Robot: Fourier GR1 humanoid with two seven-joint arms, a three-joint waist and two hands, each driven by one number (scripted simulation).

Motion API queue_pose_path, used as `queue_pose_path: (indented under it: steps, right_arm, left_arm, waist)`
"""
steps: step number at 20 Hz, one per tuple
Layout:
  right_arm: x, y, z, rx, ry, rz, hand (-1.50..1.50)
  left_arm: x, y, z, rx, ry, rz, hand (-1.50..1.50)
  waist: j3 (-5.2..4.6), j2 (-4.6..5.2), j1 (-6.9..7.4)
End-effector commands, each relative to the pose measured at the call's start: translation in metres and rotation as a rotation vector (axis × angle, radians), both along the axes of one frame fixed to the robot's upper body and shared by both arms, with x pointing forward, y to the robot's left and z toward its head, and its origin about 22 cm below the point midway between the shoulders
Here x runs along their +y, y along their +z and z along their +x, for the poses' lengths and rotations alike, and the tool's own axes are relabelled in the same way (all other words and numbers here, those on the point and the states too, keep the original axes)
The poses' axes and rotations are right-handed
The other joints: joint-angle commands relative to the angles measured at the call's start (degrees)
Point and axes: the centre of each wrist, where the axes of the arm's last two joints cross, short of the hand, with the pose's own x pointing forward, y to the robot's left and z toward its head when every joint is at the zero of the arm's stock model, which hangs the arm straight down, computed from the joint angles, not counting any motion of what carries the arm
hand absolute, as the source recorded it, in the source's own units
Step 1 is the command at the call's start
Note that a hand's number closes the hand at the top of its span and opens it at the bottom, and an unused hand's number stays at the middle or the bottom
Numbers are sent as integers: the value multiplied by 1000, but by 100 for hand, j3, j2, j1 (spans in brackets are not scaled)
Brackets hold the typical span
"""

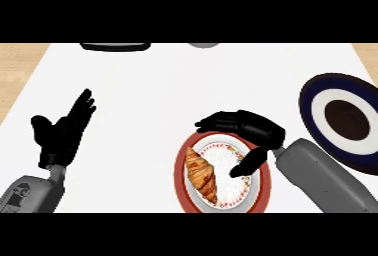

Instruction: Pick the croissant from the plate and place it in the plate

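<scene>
A golden-brown croissant (202, 174) lies on the left half of a red-rimmed white plate (258, 192) near the counter's front. My right hand (247, 129) hovers over the plate's far edge, fingers curved leftward and thumb pointing down over the plate's middle, holding nothing. The croissant sits just left of the thumb, apart from it. At the right edge stands a second plate (319, 102), dark blue with a white ring and a dark centre. My left hand (63, 131) rests open at the left, fingers up.
The white counter top (162, 85) stretches between wooden strips at both sides. A dark flat object (115, 46) and a grey round one (203, 45) show partly at the far edge.
</scene>
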Motion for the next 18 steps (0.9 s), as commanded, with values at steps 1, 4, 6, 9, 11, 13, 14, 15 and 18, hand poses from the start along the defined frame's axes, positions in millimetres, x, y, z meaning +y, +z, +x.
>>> queue_pose_path:
  steps: [1, 4, 6, 9, 11, 13, 14, 15, 18]
  right_arm:
    - [1, 2, 12, -58, 84, -143, -150]
    - [1, 5, 14, -110, 71, -216, -150]
    - [19, 10, -5, -113, 79, -240, -150]
    - [18, 37, -11, -130, 96, -305, -150]
    - [45, 35, -26, -130, 103, -380, -150]
    - [58, 22, -17, -121, 80, -462, -150]
    - [54, 28, -16, -132, 89, -492, -150]
    - [64, 28, -24, -136, 85, -534, -150]
    - [75, 22, -25, -225, 81, -592, -150]
  left_arm:
    - [-10, -11, -2, 19, 28, -1, 0]
    - [9, 14, 11, -12, 12, 14, 0]
    - [10, -11, 10, 23, 26, 13, 0]
    - [15, -4, 2, 26, 32, 1, 0]
    - [6, -1, 11, 21, 27, 17, 0]
    - [5, -12, -2, 19, 18, -3, 0]
    - [3, -10, -8, 15, 14, 10, 0]
    - [8, -3, -6, 28, 18, -9, 0]
    - [2, -14, -4, 13, 22, 5, 0]
  waist:
    - [1, -23, -79]
    - [1, -31, -105]
    - [-2, -39, -164]
    - [-2, -56, -172]
    - [-3, -63, -202]
    - [-2, -45, -111]
    - [-1, -51, -105]
    - [-2, -57, -114]
    - [-2, -40, -116]
